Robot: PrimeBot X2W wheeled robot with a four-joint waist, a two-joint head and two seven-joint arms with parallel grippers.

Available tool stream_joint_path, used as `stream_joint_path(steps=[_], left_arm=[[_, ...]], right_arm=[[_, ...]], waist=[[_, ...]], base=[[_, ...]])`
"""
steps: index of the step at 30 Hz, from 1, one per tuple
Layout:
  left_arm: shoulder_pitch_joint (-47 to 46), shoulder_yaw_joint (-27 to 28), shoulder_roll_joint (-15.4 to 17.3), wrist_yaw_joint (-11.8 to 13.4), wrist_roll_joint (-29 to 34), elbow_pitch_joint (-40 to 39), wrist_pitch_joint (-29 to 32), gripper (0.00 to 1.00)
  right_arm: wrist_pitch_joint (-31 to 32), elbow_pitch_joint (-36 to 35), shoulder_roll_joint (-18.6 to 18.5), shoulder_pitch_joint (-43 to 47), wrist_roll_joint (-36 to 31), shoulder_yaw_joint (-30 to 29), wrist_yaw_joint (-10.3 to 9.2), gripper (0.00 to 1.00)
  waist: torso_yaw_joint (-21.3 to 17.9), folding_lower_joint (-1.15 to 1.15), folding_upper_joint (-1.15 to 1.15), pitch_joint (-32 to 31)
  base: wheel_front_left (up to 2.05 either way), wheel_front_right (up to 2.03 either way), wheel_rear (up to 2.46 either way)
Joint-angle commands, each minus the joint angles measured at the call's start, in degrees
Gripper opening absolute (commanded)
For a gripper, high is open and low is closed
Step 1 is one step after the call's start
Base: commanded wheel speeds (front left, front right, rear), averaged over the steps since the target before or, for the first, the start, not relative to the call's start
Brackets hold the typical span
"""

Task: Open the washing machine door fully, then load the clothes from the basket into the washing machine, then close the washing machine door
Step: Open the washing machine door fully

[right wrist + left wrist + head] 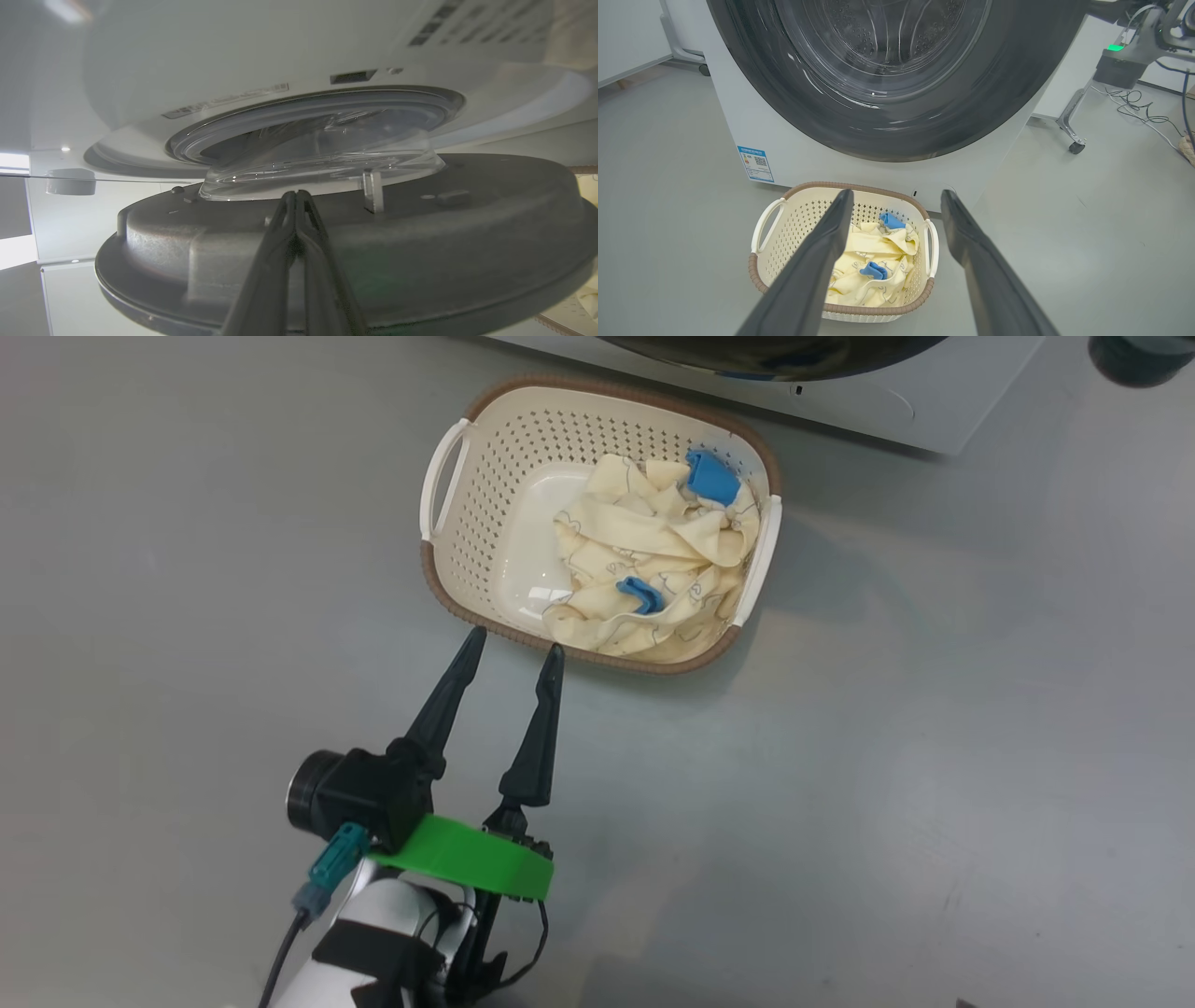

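The cream basket (495,476) stands on the grey floor just in front of the white washing machine (896,406). Inside it, towards the right, lie the cream-yellow clothes (653,551) with blue cuffs. My left gripper (515,644) is open and empty, its tips just short of the basket's near rim. The left wrist view looks between the open left gripper (897,192) onto the basket (803,219), the clothes (873,252) and the black-rimmed door (924,126). My right gripper (295,192) is shut, its tips at the grey inner face of the door (420,242), which stands ajar from the machine (233,46).
A wheeled stand (1073,121) with cables (1134,100) on the floor is to the right of the machine. A blue sticker (755,163) marks the machine's lower left front. A dark round object (1139,359) sits in the top right corner of the head view.
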Motion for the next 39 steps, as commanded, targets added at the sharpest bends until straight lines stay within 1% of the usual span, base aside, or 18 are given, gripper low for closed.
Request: stream_joint_path(steps=[1,11,23,29,39], left_arm=[[0.02,2.33,0.75,0.10,0.34,-1.51,-0.63,1.00],[0.15,2.59,0.75,-0.15,0.77,-1.43,-0.63,1.00],[0.66,2.64,0.75,-0.27,1.00,-0.98,-0.63,1.00],[1.02,2.57,0.75,-0.35,1.09,-0.76,-0.63,1.00],[2.20,2.56,0.75,-0.44,1.49,-0.27,-0.63,1.00]], right_arm=[[1.06,-1.30,2.26,0.01,-0.09,0.92,0.20,0.00],[2.84,-0.89,3.67,2.18,-0.63,2.00,0.20,0.00],[5.71,-2.20,5.89,6.74,0.04,2.88,0.20,0.00],[7.66,-3.84,6.78,9.45,-0.50,4.69,0.20,0.00],[10.36,-6.58,7.68,14.72,0.54,7.09,0.20,0.00]], waist=[[-0.18,0.00,0.00,-0.20],[-0.98,0.00,0.00,-0.78],[-1.80,0.00,0.00,-2.93],[-2.07,0.00,0.00,-4.27],[-2.59,0.00,0.00,-7.38]], base=[[0.00,0.00,0.00],[0.00,0.00,0.00],[0.00,0.00,0.00],[0.00,0.00,0.00],[0.00,0.00,0.00]])
